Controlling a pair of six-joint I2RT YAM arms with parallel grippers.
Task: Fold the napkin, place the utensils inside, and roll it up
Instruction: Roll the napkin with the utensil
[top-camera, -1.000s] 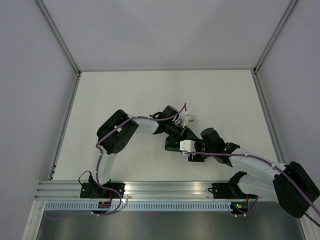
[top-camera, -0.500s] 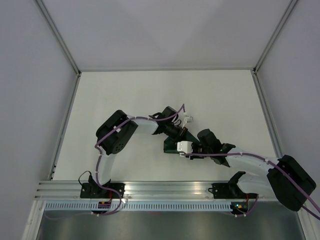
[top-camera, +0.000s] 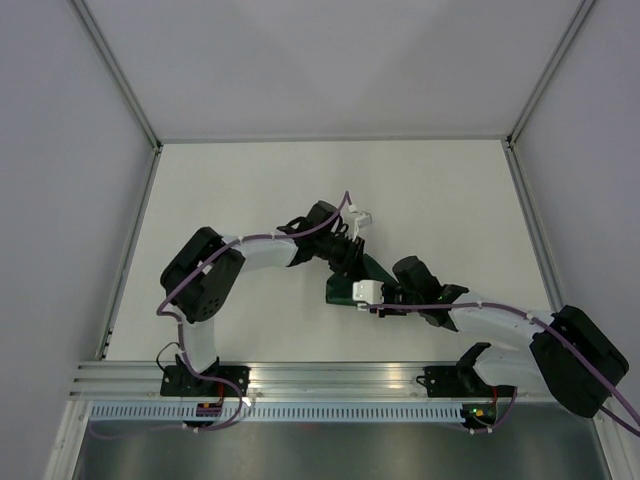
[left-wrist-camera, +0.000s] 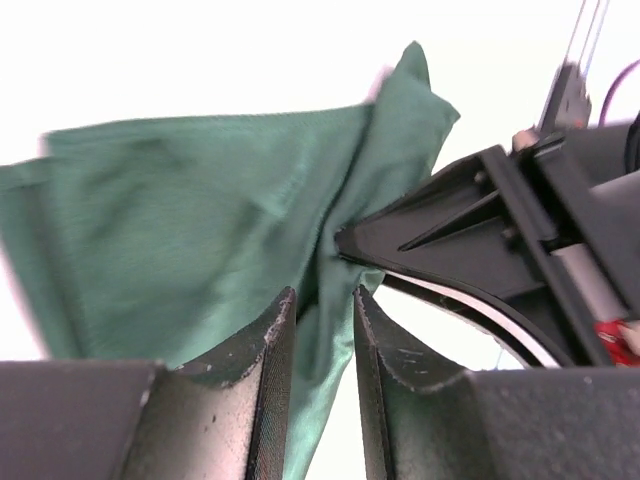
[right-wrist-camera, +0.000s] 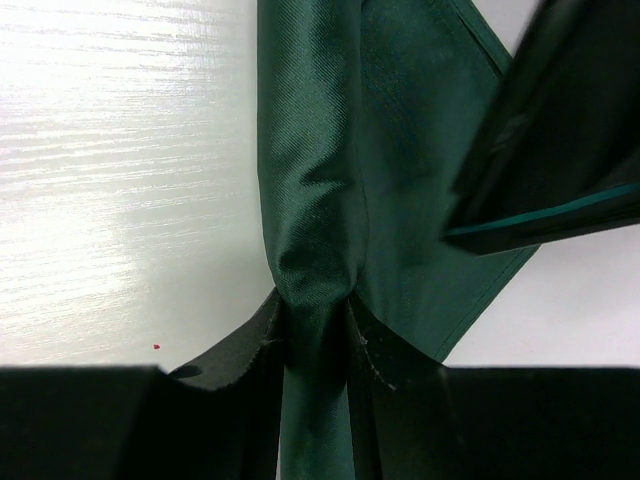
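left hand (left-wrist-camera: 322, 305): moved while opening over cloth, grip unclear | right hand (right-wrist-camera: 315, 310): pinched a bunched fold of green napkin (right-wrist-camera: 320, 150) | napkin: lay crumpled on counter (top-camera: 250, 190) between hands

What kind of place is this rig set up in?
Probably a robot lab test cell: a white table boxed in by grey panels, with two arms bolted to an aluminium rail at its near edge.

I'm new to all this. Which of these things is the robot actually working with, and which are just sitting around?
Part of the job: napkin, pinched by the right end effector; left end effector right by it.
Just there: table; metal rail at its near edge.
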